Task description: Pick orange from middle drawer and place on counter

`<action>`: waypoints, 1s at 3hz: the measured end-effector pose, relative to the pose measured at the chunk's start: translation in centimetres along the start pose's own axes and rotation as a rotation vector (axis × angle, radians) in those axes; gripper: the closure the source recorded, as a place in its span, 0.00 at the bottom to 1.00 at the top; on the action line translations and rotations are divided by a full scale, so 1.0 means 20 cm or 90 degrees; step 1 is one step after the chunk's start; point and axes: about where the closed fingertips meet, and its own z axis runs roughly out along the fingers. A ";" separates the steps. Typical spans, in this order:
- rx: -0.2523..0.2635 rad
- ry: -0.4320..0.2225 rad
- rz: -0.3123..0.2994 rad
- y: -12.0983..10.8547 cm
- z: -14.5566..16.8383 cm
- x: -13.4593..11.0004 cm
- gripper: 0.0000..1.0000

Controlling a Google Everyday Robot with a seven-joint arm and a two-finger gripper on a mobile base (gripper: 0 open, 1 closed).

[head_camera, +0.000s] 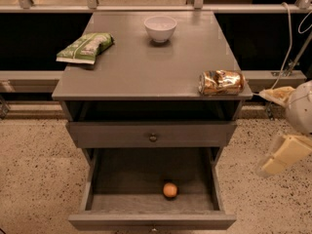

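The orange point(169, 189) lies near the front of the open middle drawer point(131, 172). A white bowl point(160, 28) stands on the counter point(146, 67). The tool point(282, 157) hangs at the right; it is spread wide.

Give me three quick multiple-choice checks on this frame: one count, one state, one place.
1. How many things lie on the counter?
A) one
B) three
C) five

2. The gold can is:
A) standing upright
B) lying on its side
C) inside a drawer

3. With the gripper out to the right of the cabinet, where is the orange?
A) on the counter
B) on the floor beside the cabinet
C) in the open middle drawer

Answers:
1. B: a white bowl, a green bag and the gold can are on top.
2. B: its long axis runs level along the counter's front right edge.
3. C: it rests on the drawer's dark floor, near the front wall.
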 end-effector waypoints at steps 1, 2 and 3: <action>-0.033 0.008 -0.017 0.00 0.08 -0.02 0.00; -0.105 -0.079 0.005 0.19 0.47 0.06 0.00; -0.112 -0.225 0.079 0.41 0.84 0.18 0.00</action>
